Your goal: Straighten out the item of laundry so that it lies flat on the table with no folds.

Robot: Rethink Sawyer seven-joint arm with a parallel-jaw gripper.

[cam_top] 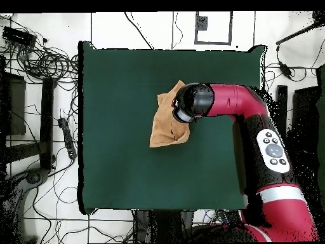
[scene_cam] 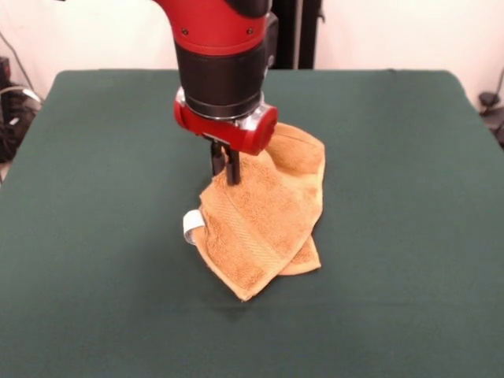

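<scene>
An orange-tan towel lies doubled over near the middle of the green bench. The tool, fingers together, pinches its upper fold. Straightening is midway; next, drag that layer outward.

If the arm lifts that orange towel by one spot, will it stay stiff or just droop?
The towel would probably droop: it already lies folded over itself in soft layers on the table. It looks light, being small and thin. Its looped pile likely grips rather than slips, so a push from the gripper may bunch it up instead of sliding it.
</scene>
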